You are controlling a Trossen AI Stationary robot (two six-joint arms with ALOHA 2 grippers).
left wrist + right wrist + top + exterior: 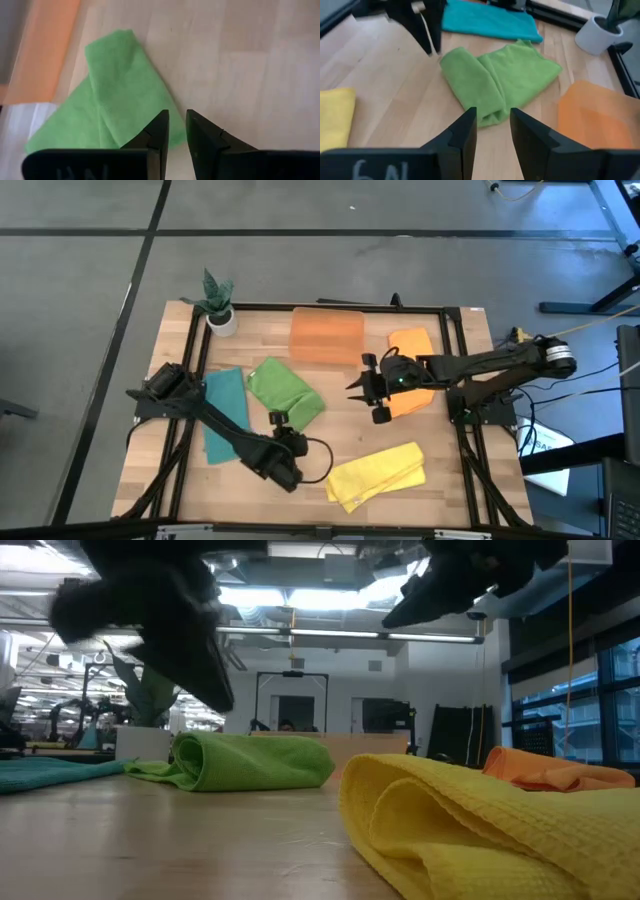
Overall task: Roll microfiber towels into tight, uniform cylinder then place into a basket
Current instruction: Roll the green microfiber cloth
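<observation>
Your left gripper (277,418) hangs above the table just beside the near edge of the green towel (285,390), its fingers (155,135) a narrow gap apart and holding nothing. Your right gripper (361,388) hovers off the towel's other side with its fingers (465,131) likewise slightly parted and empty. The green towel lies partly folded mid-table between the teal towel (224,410) and the orange towel (412,370), with the basket (326,335) at the far edge and the yellow towel (378,474) nearer the front.
</observation>
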